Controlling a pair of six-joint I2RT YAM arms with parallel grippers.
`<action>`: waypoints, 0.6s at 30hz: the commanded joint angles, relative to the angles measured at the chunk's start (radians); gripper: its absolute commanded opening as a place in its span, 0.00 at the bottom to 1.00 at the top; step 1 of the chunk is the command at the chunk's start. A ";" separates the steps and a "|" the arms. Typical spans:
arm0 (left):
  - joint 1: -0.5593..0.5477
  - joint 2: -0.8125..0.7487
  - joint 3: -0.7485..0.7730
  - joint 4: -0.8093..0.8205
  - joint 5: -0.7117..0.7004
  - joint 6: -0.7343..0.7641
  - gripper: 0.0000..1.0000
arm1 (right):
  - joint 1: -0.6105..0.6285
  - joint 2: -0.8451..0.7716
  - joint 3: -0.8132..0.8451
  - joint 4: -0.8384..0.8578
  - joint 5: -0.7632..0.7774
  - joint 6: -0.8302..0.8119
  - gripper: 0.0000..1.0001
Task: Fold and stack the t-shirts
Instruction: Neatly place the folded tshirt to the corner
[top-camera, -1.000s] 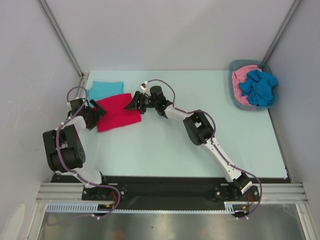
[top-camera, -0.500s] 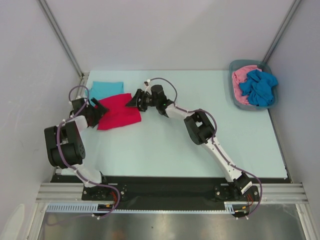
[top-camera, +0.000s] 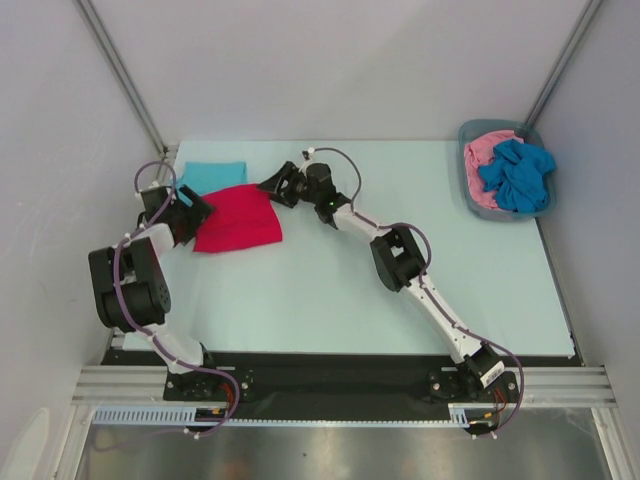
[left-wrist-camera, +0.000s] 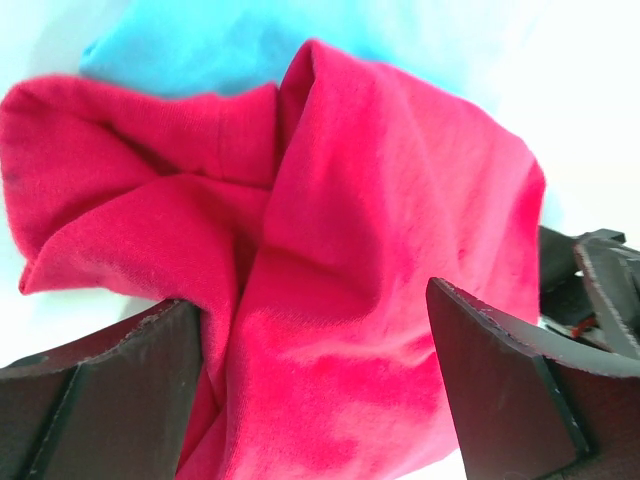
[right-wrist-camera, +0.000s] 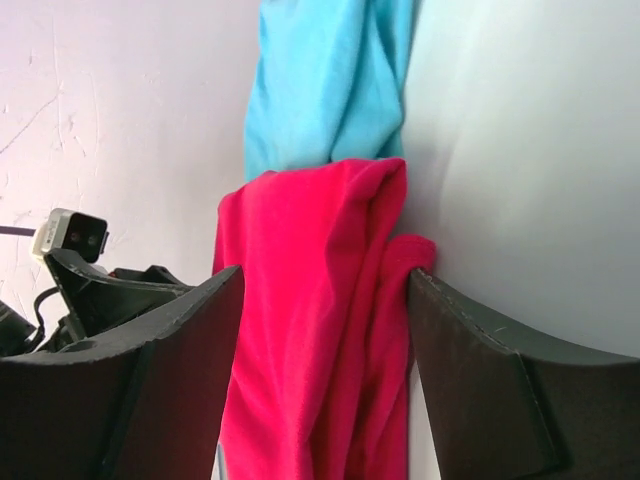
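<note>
Far-left tabletop (top-camera: 330, 290): red shirt (top-camera: 238, 218) overlapping teal shirt (top-camera: 210, 177); left fingers (left-wrist-camera: 100, 400), right fingers (right-wrist-camera: 480, 400) released alongside; advise squaring red onto teal.

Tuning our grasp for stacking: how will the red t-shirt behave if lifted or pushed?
Probably floppy: the red t-shirt lies in soft creases and rolled folds, so lifted by one edge it would likely droop and unfold. It looks thin, so likely light. Pushed, it would probably bunch rather than slide whole, perhaps dragging the teal t-shirt it seems to overlap.
</note>
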 joint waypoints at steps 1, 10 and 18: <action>-0.006 0.011 0.047 0.044 0.016 -0.018 0.92 | 0.013 0.014 0.012 0.045 0.021 0.013 0.71; -0.006 0.018 0.021 0.070 0.024 -0.023 0.91 | 0.042 -0.004 -0.088 0.084 -0.032 0.013 0.68; -0.006 0.015 0.018 0.076 0.033 -0.027 0.85 | 0.027 -0.092 -0.221 0.088 -0.041 -0.034 0.24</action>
